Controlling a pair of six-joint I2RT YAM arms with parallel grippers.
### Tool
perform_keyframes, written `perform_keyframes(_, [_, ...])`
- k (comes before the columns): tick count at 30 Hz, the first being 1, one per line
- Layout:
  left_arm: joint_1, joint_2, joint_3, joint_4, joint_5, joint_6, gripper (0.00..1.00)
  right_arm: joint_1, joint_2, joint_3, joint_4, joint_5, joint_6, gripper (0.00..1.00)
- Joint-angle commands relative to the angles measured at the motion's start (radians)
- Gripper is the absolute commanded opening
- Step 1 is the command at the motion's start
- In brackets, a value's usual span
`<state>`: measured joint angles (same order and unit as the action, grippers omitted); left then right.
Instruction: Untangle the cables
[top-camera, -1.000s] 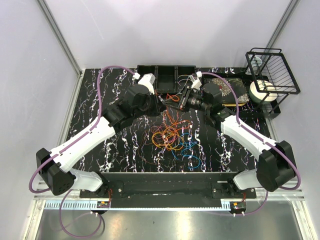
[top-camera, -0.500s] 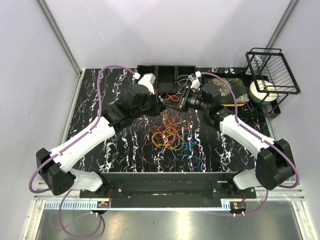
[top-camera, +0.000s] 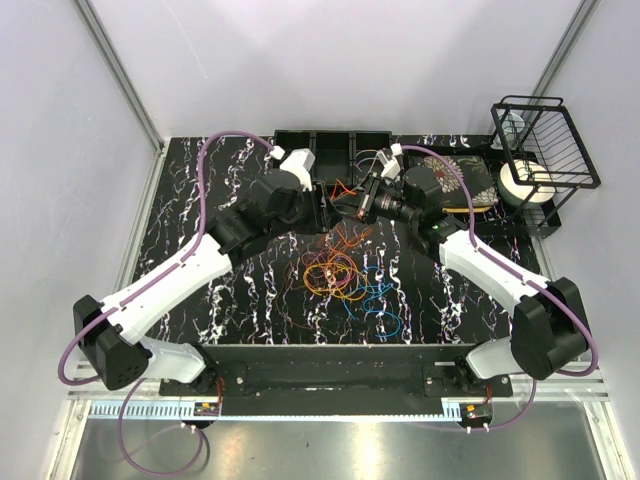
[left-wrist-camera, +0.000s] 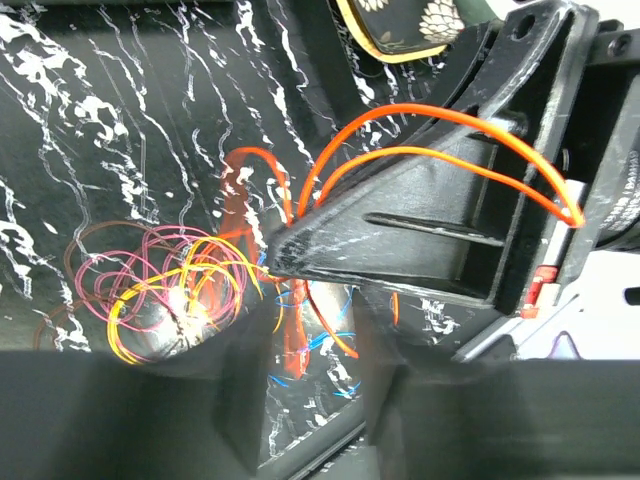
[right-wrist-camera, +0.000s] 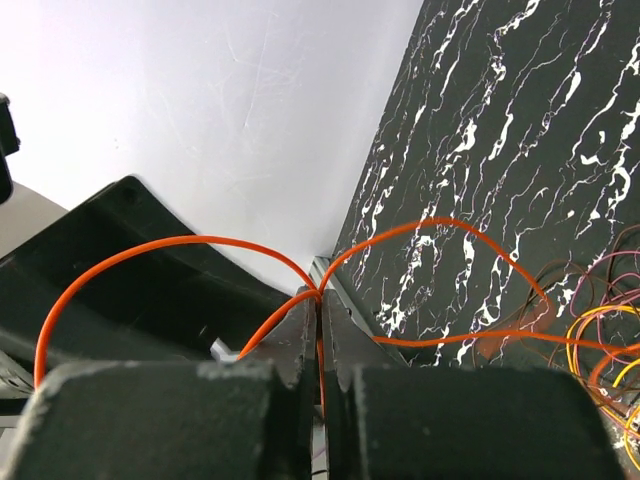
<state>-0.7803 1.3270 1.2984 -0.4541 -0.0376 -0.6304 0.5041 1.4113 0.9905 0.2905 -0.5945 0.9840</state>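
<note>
Over the far middle of the black white-veined tabletop (top-camera: 190, 200), the left gripper (top-camera: 321, 208) hangs with its fingers parted and nothing between them. Just right of it, the right gripper (right-wrist-camera: 320, 305) is pinched tight on a thin orange wire loop (right-wrist-camera: 430, 225), held above the table. Nearer the arms, the tangle of orange, yellow, pink and blue cables (top-camera: 345, 272) lies on the table.

White arm shells (top-camera: 180, 275), bulky black joints (top-camera: 112, 350), looping lilac hoses (top-camera: 230, 133), scuffed matte-black right hand (right-wrist-camera: 320, 310).
</note>
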Motion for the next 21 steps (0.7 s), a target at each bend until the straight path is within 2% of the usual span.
perform_keyframes(1, [-0.002, -0.015, -0.007, 0.014, -0.027, 0.024, 0.56, 0.004, -0.017, 0.011, -0.005, -0.002, -0.031, 0.0])
perform_keyframes(2, [0.001, -0.018, -0.01, 0.0, -0.034, 0.031, 0.68, 0.002, -0.021, 0.017, -0.011, -0.002, -0.036, 0.0])
perform_keyframes(7, [0.041, -0.099, -0.083, -0.058, -0.067, 0.044, 0.89, -0.015, -0.035, 0.023, -0.047, -0.002, -0.056, 0.0])
perform_keyframes(12, [0.096, -0.21, -0.169, -0.13, -0.131, 0.057, 0.95, -0.042, -0.051, 0.031, -0.071, -0.01, -0.073, 0.0])
perform_keyframes(21, [0.145, -0.367, -0.208, -0.374, -0.304, 0.081, 0.95, -0.133, -0.048, 0.166, -0.182, -0.034, -0.142, 0.0])
